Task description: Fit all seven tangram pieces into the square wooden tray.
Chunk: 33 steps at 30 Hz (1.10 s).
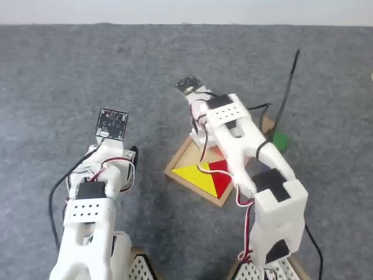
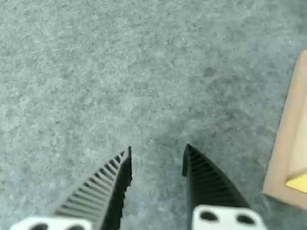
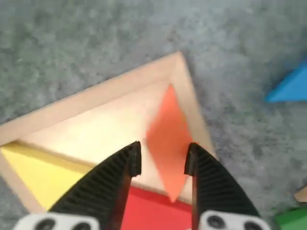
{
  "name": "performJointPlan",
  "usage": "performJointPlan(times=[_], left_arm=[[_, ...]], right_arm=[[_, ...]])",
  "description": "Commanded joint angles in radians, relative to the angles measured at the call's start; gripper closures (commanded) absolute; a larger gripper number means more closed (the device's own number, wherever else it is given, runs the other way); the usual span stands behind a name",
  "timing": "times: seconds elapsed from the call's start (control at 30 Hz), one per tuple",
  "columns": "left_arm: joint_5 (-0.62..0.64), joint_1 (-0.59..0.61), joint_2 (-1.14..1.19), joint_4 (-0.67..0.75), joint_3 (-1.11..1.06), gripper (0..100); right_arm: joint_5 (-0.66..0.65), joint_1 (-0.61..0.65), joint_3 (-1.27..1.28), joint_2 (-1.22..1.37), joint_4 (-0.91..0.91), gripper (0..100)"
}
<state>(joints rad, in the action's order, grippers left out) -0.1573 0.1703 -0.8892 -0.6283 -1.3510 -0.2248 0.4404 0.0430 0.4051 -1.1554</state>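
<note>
Left hand, left wrist view: fingers apart, nothing between them, poised over bare grey tabletop. Open surface lies ahead and to both sides of the fingers. One corner of the tray enters at the frame edge, well apart from the fingers. A sliver of the yellow piece shows inside its rim.

Right wrist view: right hand is over the tray, fingers apart. The orange piece shows in the gap between them. It is blurred, with one point towards a tray corner and one long edge running close along the rim. Whether it rests on the tray floor or hangs above it cannot be told. The yellow piece sits against the adjoining rim, and the red piece sits beside it, nearer the hand. Bare tray floor remains between the orange and yellow pieces. Outside the rim, the blue piece and green piece lie on the tabletop, apart from the tray.

High view: the right arm stretches over the tray and covers its far side. Yellow and red pieces meet edge to edge in the near corner. The green piece lies just beyond the tray's right side. The left arm stands to the left, apart from the tray, with open tabletop around it.
</note>
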Motion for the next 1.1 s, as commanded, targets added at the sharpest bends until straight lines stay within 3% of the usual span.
performJointPlan(times=[0.0, 0.13, 0.3, 0.57, 1.07], left_arm=[[-0.008, 0.003, 0.002, 0.026, 0.045, 82], [-0.008, 0.003, 0.002, 0.026, 0.045, 82], [-0.008, 0.003, 0.002, 0.026, 0.045, 82], [-0.008, 0.003, 0.002, 0.026, 0.045, 82], [-0.008, 0.003, 0.008, 0.052, 0.041, 83]], right_arm=[[0.003, -0.074, -0.006, 0.007, 0.025, 83.2], [-0.023, -0.081, -0.002, 0.001, 0.025, 83.2], [-0.038, 0.002, 0.029, 0.012, 0.016, 82.5], [-0.038, 0.085, 0.044, 0.018, -0.013, 63.3], [-0.037, 0.166, 0.077, -0.016, -0.024, 63.0]])
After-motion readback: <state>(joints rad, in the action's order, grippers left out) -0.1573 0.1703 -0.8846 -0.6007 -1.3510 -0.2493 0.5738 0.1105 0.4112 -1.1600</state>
